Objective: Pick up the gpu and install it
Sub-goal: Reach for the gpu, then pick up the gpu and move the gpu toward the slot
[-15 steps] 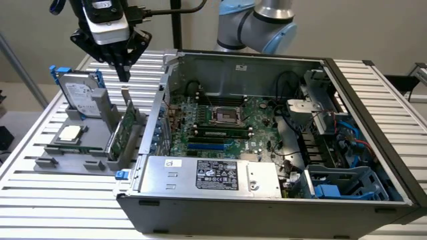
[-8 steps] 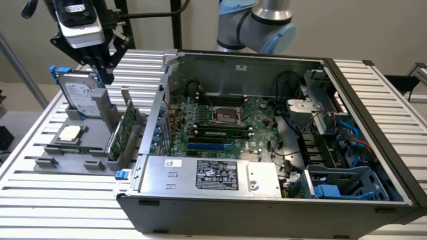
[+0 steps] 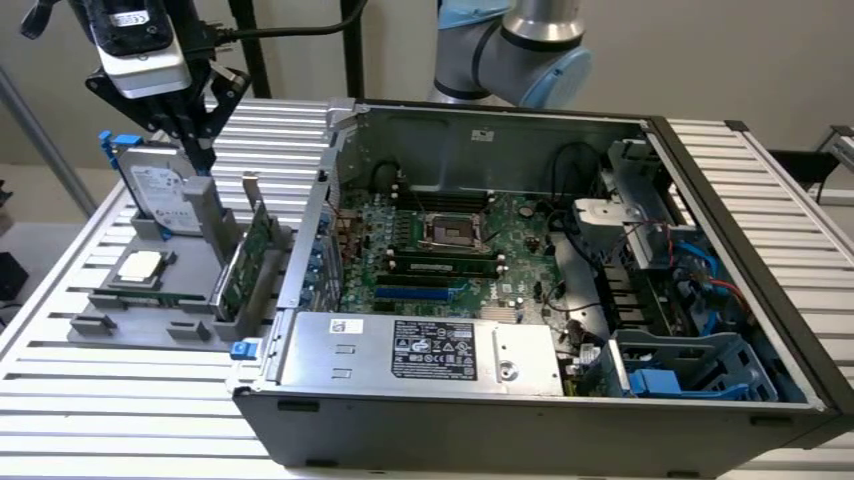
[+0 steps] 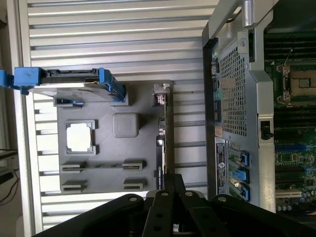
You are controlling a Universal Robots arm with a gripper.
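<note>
Table: slatted metal top [image 3: 134,400] that carries everything.
Hard drive: silver, with blue rails [image 3: 163,195] [image 4: 69,79]. It stands upright at the far end of the tray, toward the exterior view's left.
Chip: small square silver chip [image 3: 142,265] [image 4: 80,137], lying flat in a pocket of the tray, nearer than the hard drive.
Tray: grey moulded holder [image 3: 180,290] [image 4: 108,158] with slots and pockets, on the table just beside the computer case.
Claw: black fingers [image 3: 200,145] [image 4: 174,183] pinched fully together with nothing between them. It hangs above the far part of the tray, between the hard drive and the card in the exterior view and clear of both. In the wrist view its tips line up with the card's thin edge.
Card: the gpu [image 3: 244,262] [image 4: 163,133] stands on its long edge in a slot at the tray's right side, green face showing, metal bracket at the far end. It is outside the case, close to the case's outer wall.
Computer case: open tower on its side [image 3: 534,425] [image 4: 232,98].
Main board: green [image 3: 441,235] [image 4: 291,123], on the floor of the case, with an open chip socket in its middle.
Power box: silver with a black label [image 3: 420,350], in the near corner of the case.
Robot arm: grey and pale blue joint [image 3: 514,45] behind the case.
Drive cage: blue plastic [image 3: 694,365] in the near right corner of the case.
</note>
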